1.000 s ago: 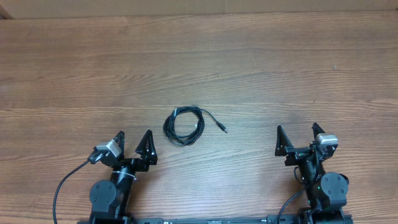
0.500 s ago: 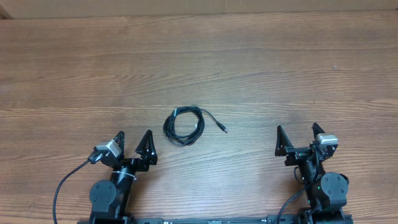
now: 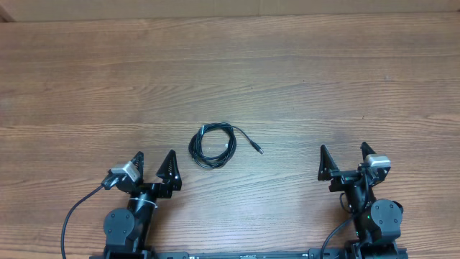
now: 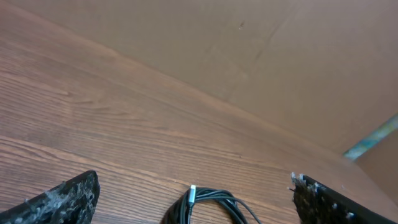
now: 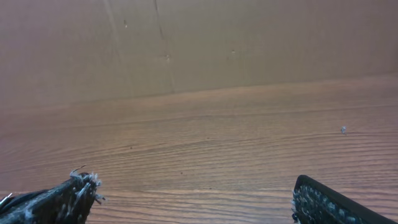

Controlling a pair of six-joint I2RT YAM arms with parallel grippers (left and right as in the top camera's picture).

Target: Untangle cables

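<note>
Cables (image 3: 211,145): left gripper (image 3: 154,155) and right gripper (image 3: 343,148) both wide open, empty, parked at near edge; coil lies on the table (image 3: 323,72) between them, nearer left. Suggest left pins the coil rim, right draws the loose plug end (image 3: 258,152) out sideways, slowly.

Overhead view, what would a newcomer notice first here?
A small coil of thin black cables lies near the middle of the wooden table, with one plug end trailing off to the right. At the near edge, the left gripper and the right gripper both stand open. The left one is closer to the coil, and neither touches it.
</note>
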